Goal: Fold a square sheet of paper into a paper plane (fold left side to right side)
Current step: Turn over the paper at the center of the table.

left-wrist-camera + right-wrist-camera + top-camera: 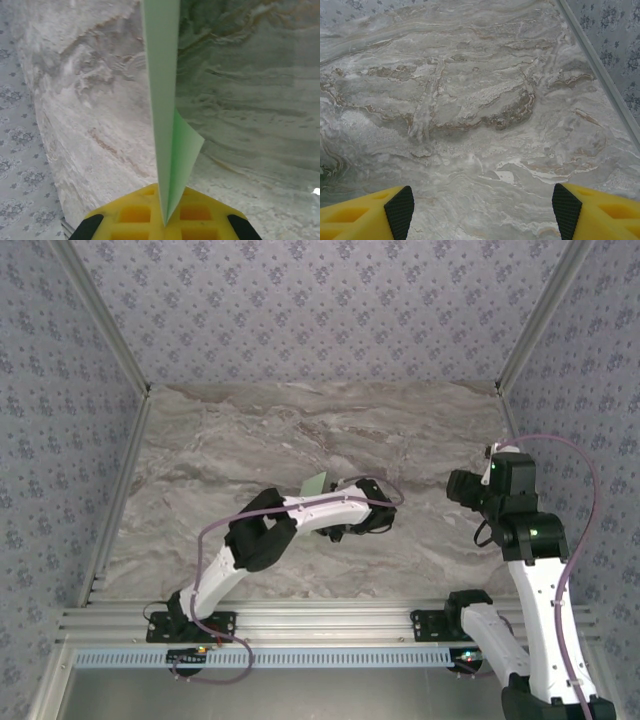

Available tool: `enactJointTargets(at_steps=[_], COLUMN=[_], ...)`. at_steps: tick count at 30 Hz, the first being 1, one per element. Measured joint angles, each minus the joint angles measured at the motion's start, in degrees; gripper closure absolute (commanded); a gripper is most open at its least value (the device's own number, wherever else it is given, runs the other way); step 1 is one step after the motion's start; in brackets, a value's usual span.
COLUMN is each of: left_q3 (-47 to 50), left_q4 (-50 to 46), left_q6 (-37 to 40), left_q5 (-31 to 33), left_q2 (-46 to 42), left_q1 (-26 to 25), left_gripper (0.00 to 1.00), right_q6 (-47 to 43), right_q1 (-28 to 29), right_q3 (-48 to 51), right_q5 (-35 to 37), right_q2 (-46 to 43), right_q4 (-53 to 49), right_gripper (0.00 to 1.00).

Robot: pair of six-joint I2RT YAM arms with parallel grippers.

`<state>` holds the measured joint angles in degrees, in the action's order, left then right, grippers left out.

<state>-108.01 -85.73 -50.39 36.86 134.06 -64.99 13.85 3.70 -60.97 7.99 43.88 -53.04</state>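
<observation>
While the left tool [162,222] pinches folded paper [162,75] jutting ahead, the right tool [482,210] gapes.

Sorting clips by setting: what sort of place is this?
Probably a robot test booth, not a home: a marble-look table boxed in by floral-patterned walls, with a left arm and right arm bolted to an aluminium rail.

A grey-and-beige marbled tabletop [300,430] lies evenly lit. Walls [320,300] papered in a pale blue-grey floral print stand on three sides, joined by silvery metal corner posts [101,315]. Ribbed aluminium rails [330,622] run along the near edge.
</observation>
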Motion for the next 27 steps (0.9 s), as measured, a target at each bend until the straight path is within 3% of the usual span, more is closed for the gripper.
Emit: enactJointTargets(at_steps=[4,9,12,17,22,27], left_q3=[-2.8,-6.8,-8.0,-8.1,-3.3,9.9], left_q4=[1.5,5.5,7.6,12.5,21.6,32.6], left_q6=[3.0,8.0,10.6,13.2,15.1,15.3], left_q5=[-4.1,-11.6,-15.4,-22.8,-30.3,-35.6], left_q2=[2.2,3.1,3.1,2.6,-3.8,-19.2], left_q1=[0.7,1.9,2.4,3.5,4.7,7.1], left_gripper=[0.95,0.79,0.61,0.49,0.41,0.37], right_q6=[-0.2,-0.8,-1.2,-1.5,-1.5,-0.7], right_q1=[-0.4,-0.8,-1.0,-1.1,-1.1,-1.0], right_q3=[0.5,0.9,0.9,0.9,1.6,5.6], right_q5=[-0.9,-2.4,-3.7,-6.6,-11.8,-21.1], right_q2=[0.0,0.4,1.3,3.2,4.9,6.8], right_q4=[-0.2,-0.5,-0.7,-0.6,0.5,5.3], right_gripper=[0.23,0.22,0.18,0.14,0.15,0.21])
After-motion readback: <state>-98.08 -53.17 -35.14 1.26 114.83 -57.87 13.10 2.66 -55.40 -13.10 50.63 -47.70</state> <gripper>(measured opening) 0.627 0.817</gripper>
